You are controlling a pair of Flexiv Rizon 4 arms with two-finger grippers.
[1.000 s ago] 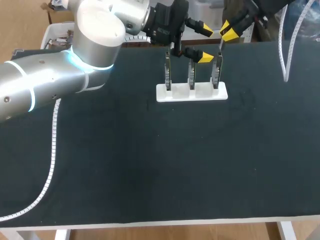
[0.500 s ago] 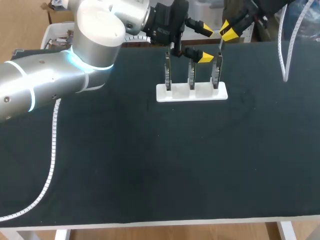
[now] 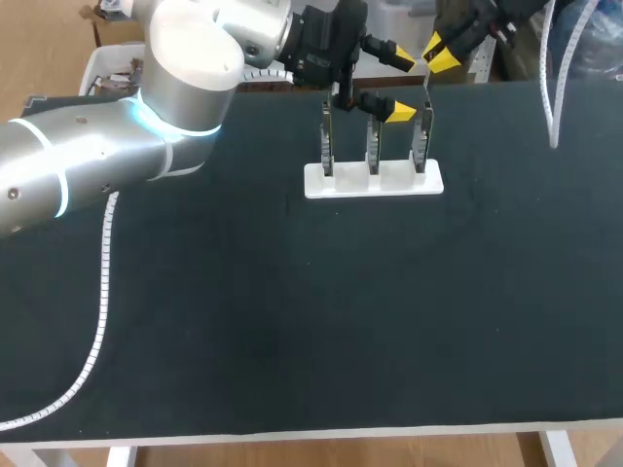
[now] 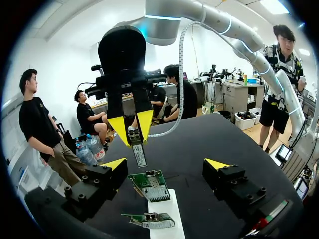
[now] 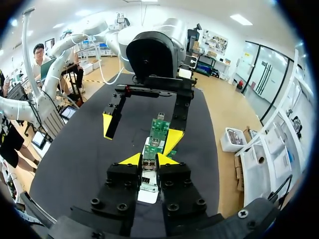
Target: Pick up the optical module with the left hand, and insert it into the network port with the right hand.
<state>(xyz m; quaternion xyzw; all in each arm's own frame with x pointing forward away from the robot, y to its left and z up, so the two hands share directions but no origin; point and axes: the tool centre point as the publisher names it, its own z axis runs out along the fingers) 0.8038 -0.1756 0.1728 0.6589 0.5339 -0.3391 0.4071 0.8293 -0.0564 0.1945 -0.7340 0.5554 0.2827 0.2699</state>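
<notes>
My right gripper (image 3: 440, 53) hangs over the far edge of the table, shut on the slim metal optical module (image 3: 427, 89), which points down above the rightmost of three upright network port boards (image 3: 421, 144). In the right wrist view the module (image 5: 148, 172) sits clamped between the yellow fingertips (image 5: 132, 159), with a green board (image 5: 158, 130) ahead of it. My left gripper (image 3: 401, 85) stands open and empty beside the middle board (image 3: 372, 146). In the left wrist view its open gripper (image 4: 166, 164) frames the boards (image 4: 151, 185), and the right gripper (image 4: 130, 124) holds the module (image 4: 138, 154) beyond them.
The boards stand in a white stand (image 3: 374, 181) at the far middle of the black table (image 3: 292, 321). A white cable chain (image 3: 102, 292) trails from my left arm over the table's left side. Another white cable (image 3: 555, 97) hangs at the far right.
My right gripper has lifted slightly, up and away, with the module in it. The left arm has kept still.
</notes>
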